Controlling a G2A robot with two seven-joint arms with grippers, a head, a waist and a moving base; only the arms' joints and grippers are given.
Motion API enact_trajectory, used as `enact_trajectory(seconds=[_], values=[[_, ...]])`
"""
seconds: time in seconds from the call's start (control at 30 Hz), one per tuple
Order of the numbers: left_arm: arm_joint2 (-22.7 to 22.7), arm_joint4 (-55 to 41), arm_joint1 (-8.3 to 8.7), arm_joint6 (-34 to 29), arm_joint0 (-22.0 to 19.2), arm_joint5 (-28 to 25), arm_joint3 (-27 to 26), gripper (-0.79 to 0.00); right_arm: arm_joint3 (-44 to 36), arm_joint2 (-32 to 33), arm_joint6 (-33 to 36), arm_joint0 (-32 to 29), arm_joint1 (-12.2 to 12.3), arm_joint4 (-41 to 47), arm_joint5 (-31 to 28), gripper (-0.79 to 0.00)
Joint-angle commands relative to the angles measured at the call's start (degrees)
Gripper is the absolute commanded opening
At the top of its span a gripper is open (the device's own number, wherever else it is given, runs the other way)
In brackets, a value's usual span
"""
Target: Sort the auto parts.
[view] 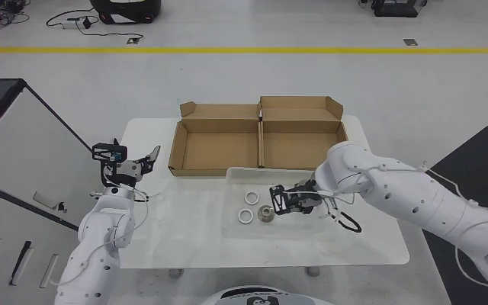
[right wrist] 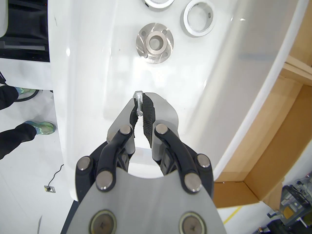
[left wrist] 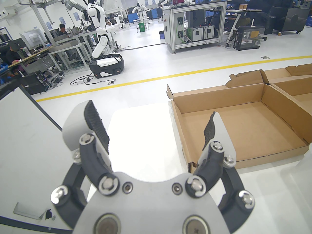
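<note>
White tray (right wrist: 85, 49), right end effector (right wrist: 140, 99) gripping bolt (right wrist: 139, 105)

Top overhead; right wrist near; both share tray (view: 252, 181)

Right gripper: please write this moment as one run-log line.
right gripper: shut on bolt, over white tray | left gripper: open, near cardboard box | in tray: two rings, flange

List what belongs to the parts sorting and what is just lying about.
Job in hand:
- bolt, held in the right gripper
- flange and two rings in the white tray
- two cardboard boxes

Lying about:
- power adapter on the floor
- floor plate
- parked robot
- green bin
</note>
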Motion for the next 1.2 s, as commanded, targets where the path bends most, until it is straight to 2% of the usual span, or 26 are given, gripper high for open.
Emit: enact_trajectory(seconds=[0.0,0.27,0.57,0.9,1.17], values=[[0.0,0.0,0.0,0.0,0.0,0.0,0.0,0.0,-1.3,1.1,-0.2,0.5,0.8,1.4,-0.2,-0.785],[0.0,0.0,0.0,0.0,0.0,0.0,0.0,0.0,-2.5,3.9,-3.6,1.3,4.4,4.7,-3.6,-0.785],[0.0,0.0,0.0,0.0,0.0,0.0,0.0,0.0,1.7,4.6,-10.8,3.9,7.2,4.1,-10.8,-0.785],[0.0,0.0,0.0,0.0,0.0,0.0,0.0,0.0,3.8,3.6,-14.4,9.2,6.2,5.0,-11.4,-0.785],[0.0,0.0,0.0,0.0,0.0,0.0,0.0,0.0,6.6,-2.0,-20.2,15.6,3.4,2.9,-11.4,-0.785]])
